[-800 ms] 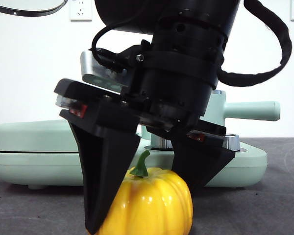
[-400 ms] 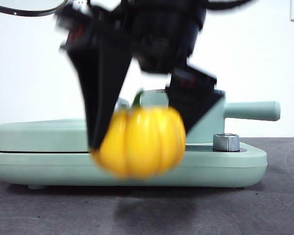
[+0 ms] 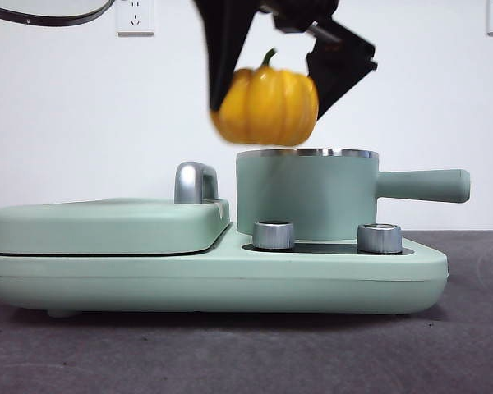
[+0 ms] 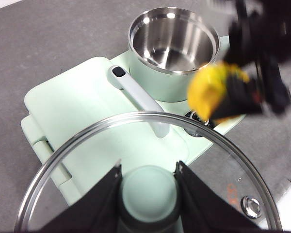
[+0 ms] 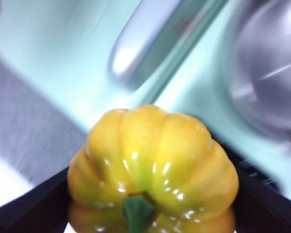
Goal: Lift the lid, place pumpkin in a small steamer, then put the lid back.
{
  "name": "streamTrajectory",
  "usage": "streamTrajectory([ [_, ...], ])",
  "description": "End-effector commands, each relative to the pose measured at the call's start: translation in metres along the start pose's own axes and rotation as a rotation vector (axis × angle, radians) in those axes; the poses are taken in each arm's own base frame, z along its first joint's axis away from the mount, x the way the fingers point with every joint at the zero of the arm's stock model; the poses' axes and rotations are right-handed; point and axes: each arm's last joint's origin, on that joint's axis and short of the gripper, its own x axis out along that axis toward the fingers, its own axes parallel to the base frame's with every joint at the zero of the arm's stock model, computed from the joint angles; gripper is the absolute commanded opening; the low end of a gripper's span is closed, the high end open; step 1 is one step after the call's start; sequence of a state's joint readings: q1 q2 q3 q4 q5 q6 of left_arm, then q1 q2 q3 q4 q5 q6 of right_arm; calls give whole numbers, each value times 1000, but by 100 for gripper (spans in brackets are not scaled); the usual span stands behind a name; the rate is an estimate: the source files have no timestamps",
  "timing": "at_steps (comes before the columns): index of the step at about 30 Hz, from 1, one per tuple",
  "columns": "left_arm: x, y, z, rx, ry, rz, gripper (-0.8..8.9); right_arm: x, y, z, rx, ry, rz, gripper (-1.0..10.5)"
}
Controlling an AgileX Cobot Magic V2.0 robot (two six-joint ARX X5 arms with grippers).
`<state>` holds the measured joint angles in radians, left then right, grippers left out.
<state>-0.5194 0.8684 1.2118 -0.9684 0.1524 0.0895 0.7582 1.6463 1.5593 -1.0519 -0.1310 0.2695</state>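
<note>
Griddle base first, the widest thing on the table, mint-green, with its flat rectangular cover and chrome handle sitting at nine o'clock of the pot. The small steamer stands uncovered on that base, long handle out to three o'clock, steel bowl bare and shining in the left wrist view, nothing inside it yet.

So the lid is off, step one looks done. The lid is up in the air, its green knob pinched tight between the jaws of the left gripper, held well clear of the pot.

And the pumpkin is airborne! The right gripper has it clamped from both sides, stem up, hanging just above the steamer's rim and a shade toward nine o'clock of centre, not touching it. It's blurred, so it's on the go.

By my reckoning we're about halfway: it wants centring over the mouth, lowering and letting go, then the lid goes back on top.
</note>
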Motion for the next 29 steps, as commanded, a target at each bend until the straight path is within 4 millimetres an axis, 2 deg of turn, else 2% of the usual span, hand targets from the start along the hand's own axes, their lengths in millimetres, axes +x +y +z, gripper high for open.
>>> streamTrajectory([
  [1,-4,0,6,11,-47,2,54,-5,-14,23,-17,-30,-19,308],
  [6,-4,0,6,11,-51,2,54,-11,-42,58,8,-73,-54,308],
  [12,-4,0,6,11,-52,2,54,7,-70,84,44,-29,-88,308],
  [19,-4,0,6,12,-52,3,54,40,-91,89,89,54,-107,308],
  [29,-4,0,6,11,-52,3,54,69,-97,91,96,110,-130,308],
])
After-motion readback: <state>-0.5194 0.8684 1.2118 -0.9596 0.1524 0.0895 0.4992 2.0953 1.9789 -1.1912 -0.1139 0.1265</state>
